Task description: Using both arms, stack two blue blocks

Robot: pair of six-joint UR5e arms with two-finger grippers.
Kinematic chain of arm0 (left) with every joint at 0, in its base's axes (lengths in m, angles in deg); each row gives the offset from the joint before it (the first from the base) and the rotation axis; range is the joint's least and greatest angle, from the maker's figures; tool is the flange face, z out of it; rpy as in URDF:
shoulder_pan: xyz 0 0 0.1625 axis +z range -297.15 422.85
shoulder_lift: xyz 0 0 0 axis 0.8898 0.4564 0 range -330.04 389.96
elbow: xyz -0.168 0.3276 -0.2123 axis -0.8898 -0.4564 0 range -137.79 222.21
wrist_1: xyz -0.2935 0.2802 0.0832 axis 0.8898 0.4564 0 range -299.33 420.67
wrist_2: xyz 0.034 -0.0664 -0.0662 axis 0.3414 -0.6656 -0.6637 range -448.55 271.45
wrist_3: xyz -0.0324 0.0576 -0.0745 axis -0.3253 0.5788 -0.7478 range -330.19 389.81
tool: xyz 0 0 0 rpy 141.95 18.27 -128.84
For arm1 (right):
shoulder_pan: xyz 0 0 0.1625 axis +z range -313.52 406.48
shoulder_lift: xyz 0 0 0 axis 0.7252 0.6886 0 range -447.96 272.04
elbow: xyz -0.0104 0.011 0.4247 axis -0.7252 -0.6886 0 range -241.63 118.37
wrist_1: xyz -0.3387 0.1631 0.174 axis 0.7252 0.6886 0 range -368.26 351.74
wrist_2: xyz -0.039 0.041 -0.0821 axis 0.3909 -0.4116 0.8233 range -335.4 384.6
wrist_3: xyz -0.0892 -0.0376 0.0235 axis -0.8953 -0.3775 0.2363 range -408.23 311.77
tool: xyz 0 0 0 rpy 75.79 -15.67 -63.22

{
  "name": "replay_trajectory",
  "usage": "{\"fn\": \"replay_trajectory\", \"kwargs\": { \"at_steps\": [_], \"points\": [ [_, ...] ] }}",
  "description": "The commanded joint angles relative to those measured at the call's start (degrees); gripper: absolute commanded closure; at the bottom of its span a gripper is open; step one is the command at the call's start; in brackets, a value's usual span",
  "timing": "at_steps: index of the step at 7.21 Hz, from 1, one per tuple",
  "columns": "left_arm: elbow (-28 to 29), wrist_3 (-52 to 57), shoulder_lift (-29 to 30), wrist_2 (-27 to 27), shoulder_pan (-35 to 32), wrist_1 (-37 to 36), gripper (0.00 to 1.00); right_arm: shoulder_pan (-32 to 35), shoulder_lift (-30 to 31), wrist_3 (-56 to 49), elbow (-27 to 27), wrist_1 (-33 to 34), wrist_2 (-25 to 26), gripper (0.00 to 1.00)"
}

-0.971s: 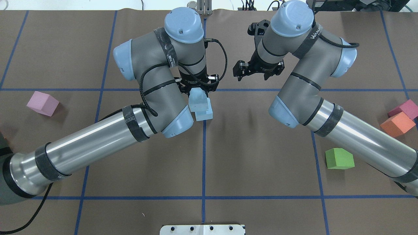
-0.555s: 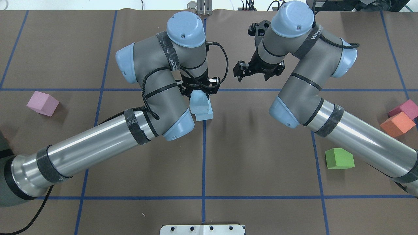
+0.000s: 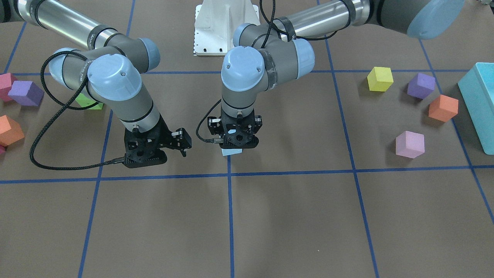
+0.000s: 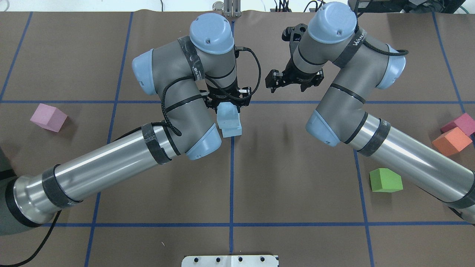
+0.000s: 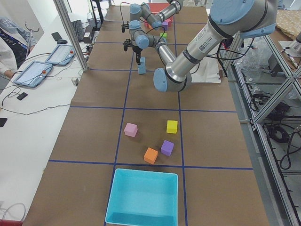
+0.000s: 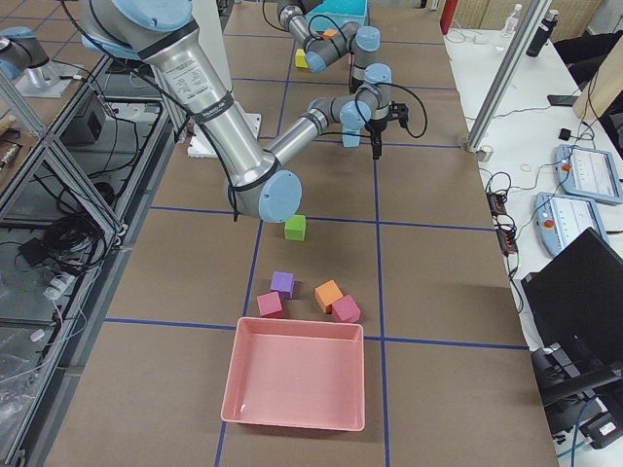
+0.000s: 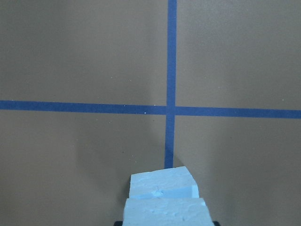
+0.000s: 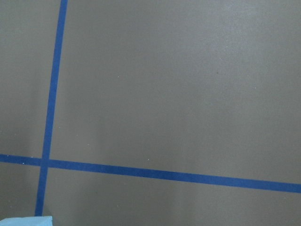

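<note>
Now my left hand (image 4: 227, 105) is letting go of the top block (image 4: 226, 115) on the bottom block (image 4: 233, 129), centre frame; if off-centre, releasing could topple it. Meanwhile my right hand (image 4: 293, 82) hangs spread.

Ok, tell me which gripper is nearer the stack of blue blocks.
Left. The left gripper sits directly over the blue blocks, right at the upper one. The right gripper hangs off to the stack's side, clearly apart from it.

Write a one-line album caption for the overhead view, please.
Left grey-and-silver robot arm releases one pale blue foam cube on a second blue cube; the right arm hangs nearby, jaws open.
</note>
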Motion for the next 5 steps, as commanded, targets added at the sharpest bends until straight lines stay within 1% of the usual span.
{"fn": "replay_trajectory", "kwargs": {
  "at_steps": [1, 2, 5],
  "points": [
    [0.01, 0.03, -0.03, 0.26, 0.0, 0.47, 0.19, -0.03, 0.0, 0.0, 0.0, -0.02, 0.12, 0.0],
    [-0.08, 0.12, -0.03, 1.66, 0.0, 0.48, 0.05, -0.12, 0.0, 0.09, 0.0, -0.02, 0.12, 0.0],
    [-0.87, 0.73, -0.11, 1.67, -1.05, 0.3, 0.01, 0.14, 0.35, -0.09, 0.35, -0.02, -0.32, 0.0]
  ]
}}
